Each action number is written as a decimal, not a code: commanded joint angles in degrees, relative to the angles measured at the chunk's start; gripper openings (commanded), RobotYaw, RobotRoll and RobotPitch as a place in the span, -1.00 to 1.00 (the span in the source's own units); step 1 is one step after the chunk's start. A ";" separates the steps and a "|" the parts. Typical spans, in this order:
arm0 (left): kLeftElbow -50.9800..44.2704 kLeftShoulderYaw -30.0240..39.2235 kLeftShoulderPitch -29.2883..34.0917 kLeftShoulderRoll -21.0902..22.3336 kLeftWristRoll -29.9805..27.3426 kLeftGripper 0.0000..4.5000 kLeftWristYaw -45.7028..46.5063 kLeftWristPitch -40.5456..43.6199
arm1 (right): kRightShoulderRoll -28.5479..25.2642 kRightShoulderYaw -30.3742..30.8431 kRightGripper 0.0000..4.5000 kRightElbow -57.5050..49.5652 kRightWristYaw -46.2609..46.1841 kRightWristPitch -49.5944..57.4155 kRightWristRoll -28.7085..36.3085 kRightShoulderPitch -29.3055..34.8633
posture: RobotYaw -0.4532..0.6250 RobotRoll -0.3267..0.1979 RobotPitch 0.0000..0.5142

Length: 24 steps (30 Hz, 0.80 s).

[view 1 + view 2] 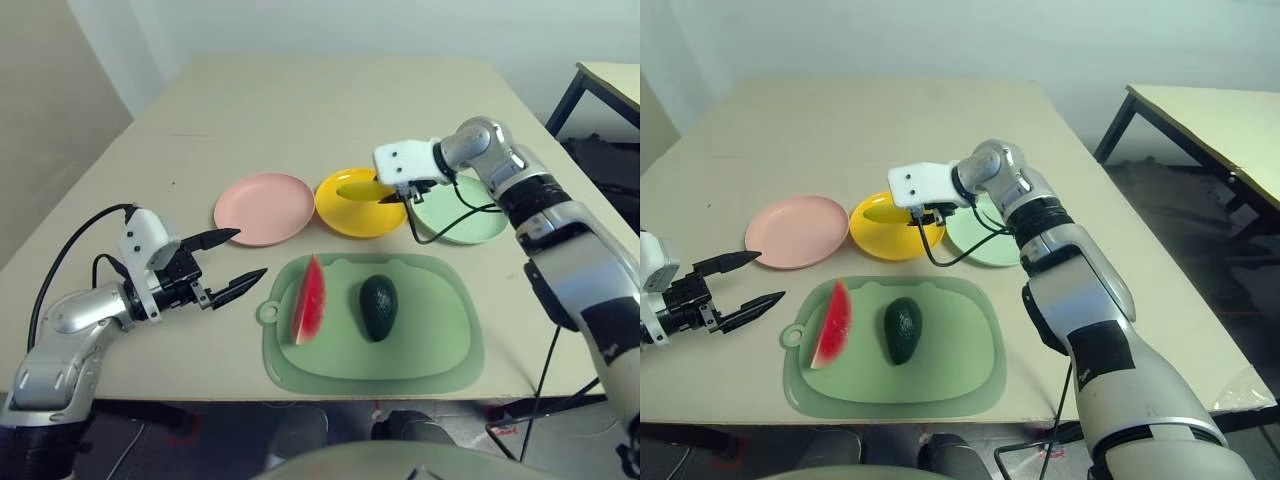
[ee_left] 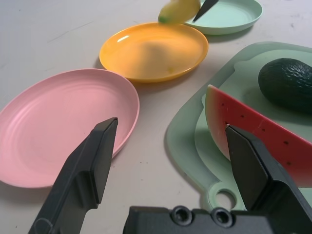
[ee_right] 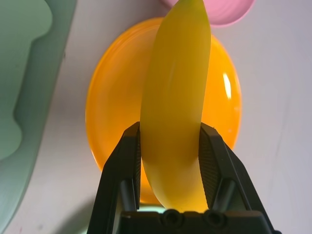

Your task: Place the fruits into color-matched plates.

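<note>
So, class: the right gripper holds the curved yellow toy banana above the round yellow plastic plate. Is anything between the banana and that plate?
Nothing visible. The right gripper is shut on the curved yellow toy banana, which hangs over the round yellow plastic plate. The plate's surface beneath it is bare, with no other object on it.

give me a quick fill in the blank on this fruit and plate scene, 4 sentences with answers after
1. The right pincer is shut on the ____.
2. The banana hangs over the ____ plate.
3. The watermelon wedge and the avocado lie on the pale green ____.
4. The left pincer is ____, holding nothing, near the pink plate.

Missing words: banana; yellow; cutting mat; open
</note>
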 commanded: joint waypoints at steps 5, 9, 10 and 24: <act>-1.42 -0.04 1.46 0.02 0.81 1.00 0.23 -0.01 | 1.87 1.79 -0.26 5.43 -4.47 -2.33 -6.02 -0.61 | 0.32 0.25 -1.00; -1.63 -0.02 2.12 0.15 1.22 1.00 0.32 -0.21 | 2.89 1.39 -0.26 6.99 -6.99 -0.78 -7.51 -0.39 | 0.31 0.25 -1.00; -1.62 -0.10 2.08 0.18 1.29 1.00 0.33 -0.21 | 2.99 1.66 -0.26 7.28 -8.04 -0.77 -8.26 -0.35 | 0.31 0.25 -1.00; -0.70 -0.45 0.62 0.37 2.42 1.00 -0.32 -0.82 | 2.64 0.91 0.99 7.30 -8.68 -3.56 -10.03 -0.67 | 0.31 0.25 -1.00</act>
